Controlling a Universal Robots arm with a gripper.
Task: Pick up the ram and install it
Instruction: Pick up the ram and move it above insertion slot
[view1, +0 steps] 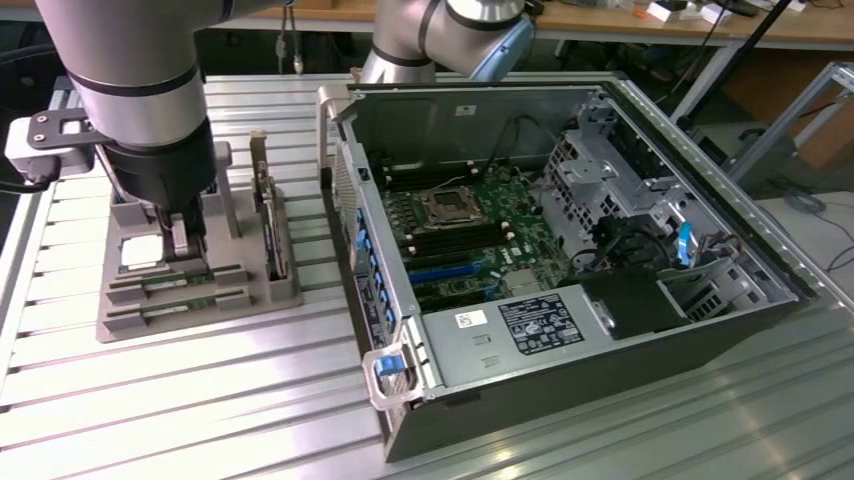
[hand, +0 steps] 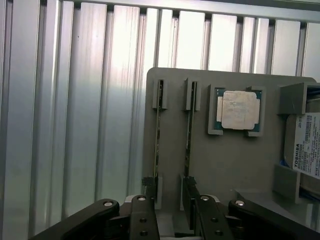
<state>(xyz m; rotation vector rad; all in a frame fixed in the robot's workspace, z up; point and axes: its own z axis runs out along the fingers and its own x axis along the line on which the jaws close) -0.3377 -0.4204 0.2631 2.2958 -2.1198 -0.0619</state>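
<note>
Grey plastic makes up the tray (hand: 225, 170) that carries the parts. It sits on a slatted aluminium tabletop (hand: 75, 125) towards the exterior view's left. Just beside it, on the exterior view's right, an open computer case (view1: 561, 400) lies on its side with the green motherboard (view1: 494, 230) facing up.

Two memory modules stand on edge in parallel slots in the tray. One ram stick (hand: 158, 135) runs close along one long edge of the tray, and a second ram stick (hand: 188, 135) lies just beside it, further in. Short grey holders grip each stick at both ends, so both remain seated in the tray.

A square silver processor (hand: 239, 109) rests in its own corner brackets next to the second stick. Past it, at the tray edge farthest from the ram sticks, a hard drive (hand: 307, 145) with a white label stands between grey blocks.

The arm (view1: 134, 90) reaches straight down over the tray. Its gripper (hand: 172, 222) hangs low above one end of the two ram slots. The black fingers (hand: 145, 222) are partly open and hold nothing. One finger overlaps the end of the second stick in the wrist view, and whether it touches the stick cannot be told.
</note>
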